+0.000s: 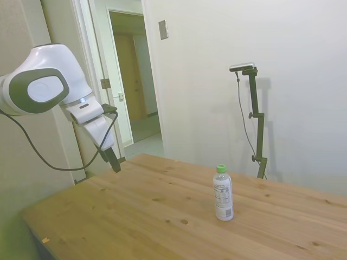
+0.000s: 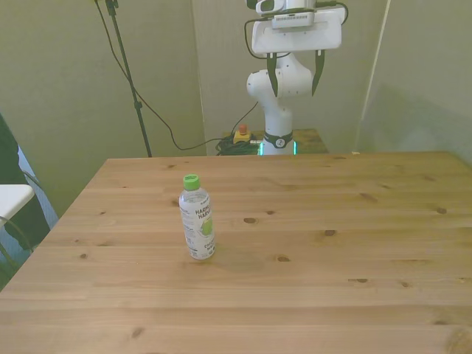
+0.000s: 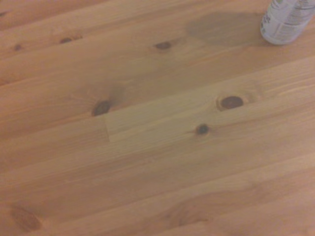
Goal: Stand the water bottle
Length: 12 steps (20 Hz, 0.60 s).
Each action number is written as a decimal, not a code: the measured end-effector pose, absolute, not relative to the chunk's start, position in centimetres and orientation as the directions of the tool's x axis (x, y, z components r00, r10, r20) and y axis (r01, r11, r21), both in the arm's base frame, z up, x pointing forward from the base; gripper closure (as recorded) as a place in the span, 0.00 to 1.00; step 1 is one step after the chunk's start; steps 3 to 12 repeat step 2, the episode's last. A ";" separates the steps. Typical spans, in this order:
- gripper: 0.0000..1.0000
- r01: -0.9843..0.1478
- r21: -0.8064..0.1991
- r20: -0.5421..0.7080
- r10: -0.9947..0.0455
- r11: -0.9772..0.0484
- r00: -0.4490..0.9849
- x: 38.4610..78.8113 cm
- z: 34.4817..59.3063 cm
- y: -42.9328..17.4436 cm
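Note:
The water bottle [image 2: 197, 217], clear with a white printed label and a green cap, stands upright on the wooden table [image 2: 332, 280], toward the front view's left. In the side view the water bottle [image 1: 223, 193] stands right of the middle. Only its base [image 3: 288, 19] shows in the wrist view. My gripper [image 2: 294, 72] hangs high above the table's far edge, well apart from the bottle, open with nothing between its dark fingers [image 2: 271, 74]. In the side view the gripper [image 1: 113, 160] is at the left, pointing down.
An open doorway [image 1: 133, 81] lies behind the table in the side view. A white object [image 2: 13, 200] sits off the table's edge at the front view's left. Cables hang by the wall behind the table.

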State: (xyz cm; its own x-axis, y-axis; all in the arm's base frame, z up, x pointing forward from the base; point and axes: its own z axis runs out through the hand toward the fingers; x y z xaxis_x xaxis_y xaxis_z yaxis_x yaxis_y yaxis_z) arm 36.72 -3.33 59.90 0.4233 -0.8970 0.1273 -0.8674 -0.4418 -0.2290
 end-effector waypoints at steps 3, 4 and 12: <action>0.00 -0.868 -0.210 0.114 -0.893 -0.450 0.435 36.0 60.6 -4.0; 0.00 -0.868 -0.210 0.114 -0.893 -0.450 0.435 36.0 60.6 -4.0; 0.00 -0.868 -0.210 0.114 -0.893 -0.450 0.435 36.0 60.6 -4.0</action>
